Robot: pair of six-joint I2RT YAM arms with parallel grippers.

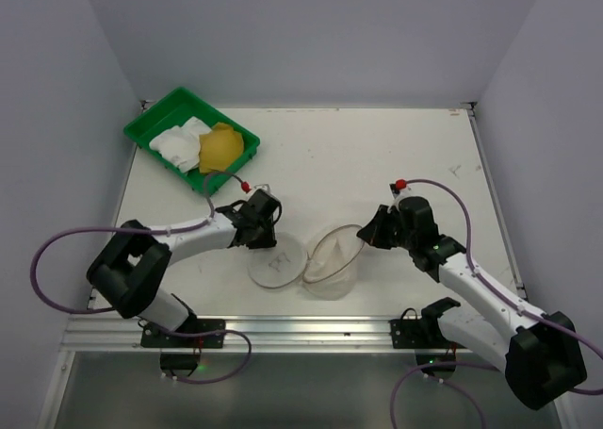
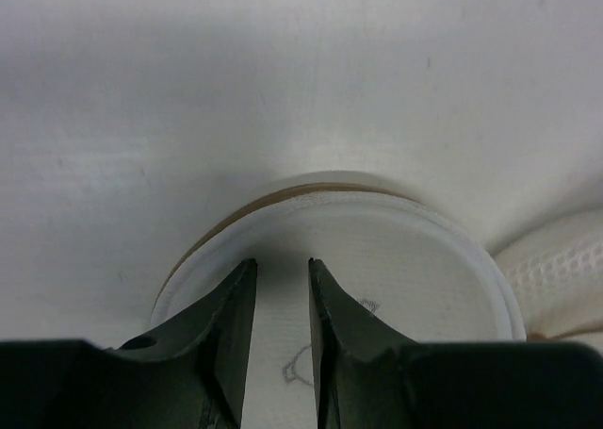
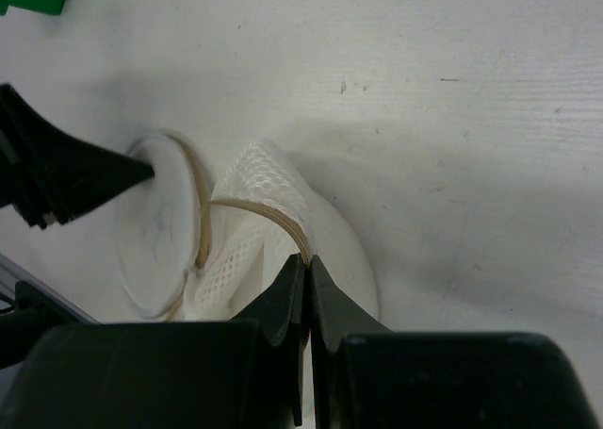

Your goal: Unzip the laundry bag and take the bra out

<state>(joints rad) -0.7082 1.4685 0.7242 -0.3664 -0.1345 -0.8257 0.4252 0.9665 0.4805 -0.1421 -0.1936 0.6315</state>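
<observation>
The bag (image 1: 332, 262) stands low in the middle of the top view, near the lower edge of the bench (image 1: 377, 156). Its mouth is open and its white mesh wall is upright. Its round lid (image 1: 278, 262) lies flat on the bench just left of the body in that view, touching it. A small black line drawing (image 2: 297, 368) shows on the lid. A tan zip band (image 3: 250, 206) runs round the mouth, and a like band edges the lid. What lies inside the bag cannot be made out.

The right tool (image 3: 307, 264) is at the right side of the mouth in the top view. Its fingers are pressed together, pinching the tan band at the rim.

The left tool (image 2: 283, 273) is over the upper left part of the lid in the top view. Its fingers (image 2: 231, 325) stand a narrow gap apart, with the lid's white surface showing between them. Whether they touch the lid I cannot tell.

A green tray (image 1: 151, 120) sits at the upper left of the top view, well apart from the bag and turned at an angle to the bench's edges. It holds a white cloth (image 1: 179, 143) and, touching it on the right, a yellow piece (image 1: 220, 149).
</observation>
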